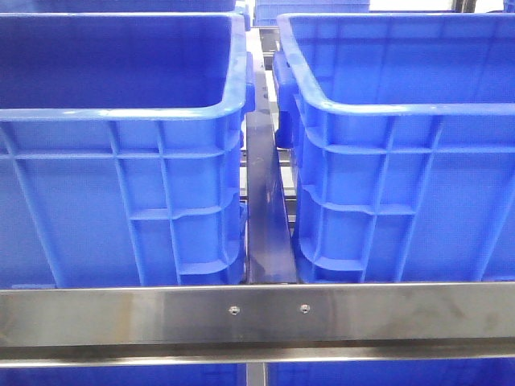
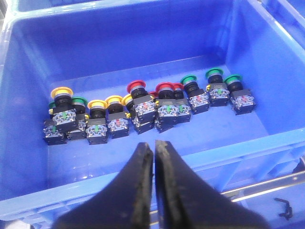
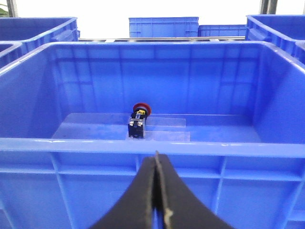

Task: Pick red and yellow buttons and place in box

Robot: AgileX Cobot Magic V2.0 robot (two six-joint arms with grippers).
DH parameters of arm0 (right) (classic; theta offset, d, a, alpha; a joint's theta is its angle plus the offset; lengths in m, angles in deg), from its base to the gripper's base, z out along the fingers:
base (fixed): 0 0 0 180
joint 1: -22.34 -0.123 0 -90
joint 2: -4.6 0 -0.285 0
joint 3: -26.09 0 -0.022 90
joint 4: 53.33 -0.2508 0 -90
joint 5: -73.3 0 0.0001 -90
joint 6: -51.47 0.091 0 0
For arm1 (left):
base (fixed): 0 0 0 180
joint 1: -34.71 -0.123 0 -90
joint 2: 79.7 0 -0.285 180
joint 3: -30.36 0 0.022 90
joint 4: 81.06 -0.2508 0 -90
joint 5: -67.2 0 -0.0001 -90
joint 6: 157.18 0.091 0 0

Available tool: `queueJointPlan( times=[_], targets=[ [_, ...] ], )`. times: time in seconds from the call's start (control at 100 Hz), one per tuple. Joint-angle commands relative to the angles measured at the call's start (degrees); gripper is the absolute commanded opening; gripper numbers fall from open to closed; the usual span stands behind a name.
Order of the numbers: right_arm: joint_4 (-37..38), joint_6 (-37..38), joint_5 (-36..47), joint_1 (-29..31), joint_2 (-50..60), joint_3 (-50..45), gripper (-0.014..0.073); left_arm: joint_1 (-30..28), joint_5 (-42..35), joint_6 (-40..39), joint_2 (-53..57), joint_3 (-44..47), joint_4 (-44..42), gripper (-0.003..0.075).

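In the left wrist view a row of push buttons lies on the floor of a blue bin [image 2: 28, 157]: yellow-capped ones [image 2: 62, 91] at one end, red-capped ones [image 2: 137, 86] in the middle, green-capped ones [image 2: 214, 74] at the other end. My left gripper [image 2: 154, 144] hangs over the bin's near rim, shut and empty. In the right wrist view one red button [image 3: 139, 117] lies alone in another blue box [image 3: 152, 145]. My right gripper [image 3: 156, 155] is shut and empty just outside that box's near wall. Neither gripper shows in the front view.
The front view shows two tall blue bins [image 1: 121, 161] [image 1: 402, 161] side by side with a dark gap between, behind a steel rail [image 1: 257, 310]. More blue bins [image 3: 163, 26] stand beyond the box in the right wrist view.
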State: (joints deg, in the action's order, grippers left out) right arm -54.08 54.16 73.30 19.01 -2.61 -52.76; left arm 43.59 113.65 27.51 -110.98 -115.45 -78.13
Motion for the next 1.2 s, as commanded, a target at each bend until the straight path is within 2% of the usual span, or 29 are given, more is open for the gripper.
queueJointPlan(
  times=[0.0,1.01,1.19],
  targets=[
    [0.24,0.21,4.97,-0.10,1.25,0.11,-0.0064,-0.14,-4.04,-0.20,-0.37,-1.61,0.62,-0.0019],
    [0.24,0.21,4.82,-0.10,1.25,0.11,-0.0064,-0.14,-4.04,0.67,-0.37,-1.61,-0.51,-0.0019],
    [0.24,0.21,4.82,-0.10,1.25,0.11,-0.0064,-0.14,-6.37,0.67,-0.37,-1.61,-1.40,-0.0019]
  ],
)
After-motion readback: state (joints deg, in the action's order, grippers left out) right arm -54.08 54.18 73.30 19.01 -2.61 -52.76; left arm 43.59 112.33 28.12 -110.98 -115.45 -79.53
